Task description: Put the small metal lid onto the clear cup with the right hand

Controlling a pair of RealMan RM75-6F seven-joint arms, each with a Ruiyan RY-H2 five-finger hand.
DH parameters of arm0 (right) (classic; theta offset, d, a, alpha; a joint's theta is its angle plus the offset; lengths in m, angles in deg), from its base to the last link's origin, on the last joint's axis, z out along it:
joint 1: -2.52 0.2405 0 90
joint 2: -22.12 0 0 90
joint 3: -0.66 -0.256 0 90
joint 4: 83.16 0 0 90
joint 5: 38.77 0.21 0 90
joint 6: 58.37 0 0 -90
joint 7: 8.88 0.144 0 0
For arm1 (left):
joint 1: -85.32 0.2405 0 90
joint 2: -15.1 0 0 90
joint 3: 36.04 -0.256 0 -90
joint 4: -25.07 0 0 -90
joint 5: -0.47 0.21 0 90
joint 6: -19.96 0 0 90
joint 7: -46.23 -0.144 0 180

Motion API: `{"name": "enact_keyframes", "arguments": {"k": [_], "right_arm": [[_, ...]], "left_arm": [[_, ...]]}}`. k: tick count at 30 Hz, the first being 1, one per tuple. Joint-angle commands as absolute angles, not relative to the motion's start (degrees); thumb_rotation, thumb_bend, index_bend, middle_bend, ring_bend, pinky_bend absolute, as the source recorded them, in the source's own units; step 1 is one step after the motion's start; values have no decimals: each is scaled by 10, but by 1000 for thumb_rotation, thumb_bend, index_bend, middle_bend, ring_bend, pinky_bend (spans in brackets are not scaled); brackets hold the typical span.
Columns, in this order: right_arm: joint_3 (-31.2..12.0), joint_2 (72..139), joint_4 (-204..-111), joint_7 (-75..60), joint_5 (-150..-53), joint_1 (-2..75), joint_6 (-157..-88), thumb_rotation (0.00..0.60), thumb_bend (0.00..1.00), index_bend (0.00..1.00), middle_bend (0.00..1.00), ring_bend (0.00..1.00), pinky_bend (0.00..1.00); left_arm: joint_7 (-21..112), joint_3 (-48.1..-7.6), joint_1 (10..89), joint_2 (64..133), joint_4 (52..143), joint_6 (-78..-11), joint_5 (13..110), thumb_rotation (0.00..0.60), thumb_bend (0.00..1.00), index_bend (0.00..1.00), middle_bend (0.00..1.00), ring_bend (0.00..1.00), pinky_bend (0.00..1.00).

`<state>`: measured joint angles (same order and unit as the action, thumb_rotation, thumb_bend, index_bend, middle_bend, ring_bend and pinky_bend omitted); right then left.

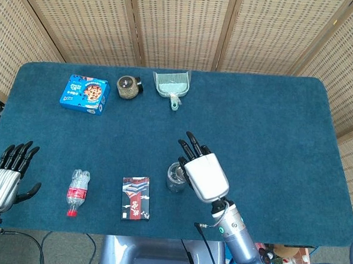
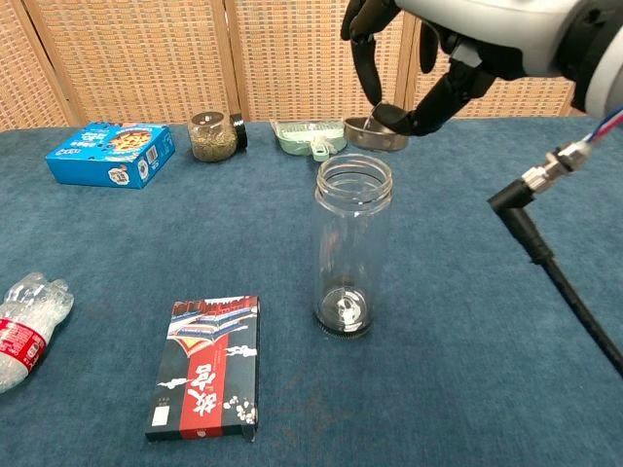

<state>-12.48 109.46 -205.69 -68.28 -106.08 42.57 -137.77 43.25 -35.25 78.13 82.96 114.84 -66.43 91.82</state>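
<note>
The clear cup [image 2: 352, 253] stands upright near the table's front middle; in the head view the clear cup [image 1: 174, 177] is partly covered by my right hand [image 1: 204, 176]. My right hand [image 2: 458, 39] pinches the small metal lid [image 2: 376, 133] between thumb and a finger, a little above and just right of the cup's open rim. The lid shows beside the thumb in the head view. My left hand [image 1: 5, 177] rests open at the table's front left edge, holding nothing.
A plastic bottle [image 1: 76, 192] lies at front left, with a dark red packet [image 1: 136, 198] beside the cup. At the back stand a blue cookie box [image 1: 84, 93], a small jar [image 1: 128, 87] and a green dustpan [image 1: 172, 86]. My right arm's cable [image 2: 555, 263] hangs at right.
</note>
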Motion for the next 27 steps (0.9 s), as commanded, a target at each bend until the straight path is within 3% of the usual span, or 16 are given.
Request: {"name": "enact_keyframes", "arguments": {"k": [1,27], "right_arm": [[-126,1102,-2054,-686,-1058,429,-1379,600,552,640,277,102,457],[-121,1144,-2026,-691,-1038,444,-1378,600,552,641,278,102,457]], "left_arm": [[435,-352,782,829,1148,-667,919,600,301,0,0,0,0],[444,-351,780,824,1156,-666,920,600,300,0,0,0,0]]}}
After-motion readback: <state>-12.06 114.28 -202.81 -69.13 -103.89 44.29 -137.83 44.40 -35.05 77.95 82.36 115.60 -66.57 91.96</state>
